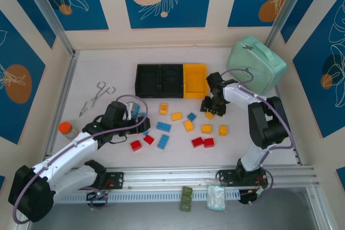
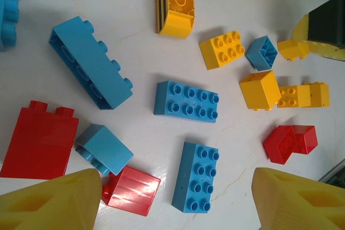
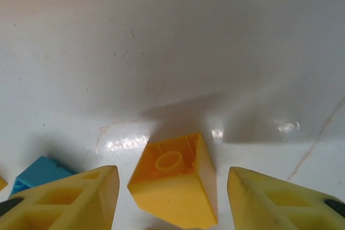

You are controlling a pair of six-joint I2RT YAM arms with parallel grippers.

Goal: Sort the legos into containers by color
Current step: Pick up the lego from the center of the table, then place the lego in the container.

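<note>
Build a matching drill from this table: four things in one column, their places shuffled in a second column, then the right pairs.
Things
1. mint-green case
2. metal tongs
3. yellow container
4. olive-green bricks

Places
A. right end of the joined row, next to the black containers
B. on the rail at the near edge
C. far right corner of the table
D. on the table, left of the black containers

Pairs: 1-C, 2-D, 3-A, 4-B
</note>
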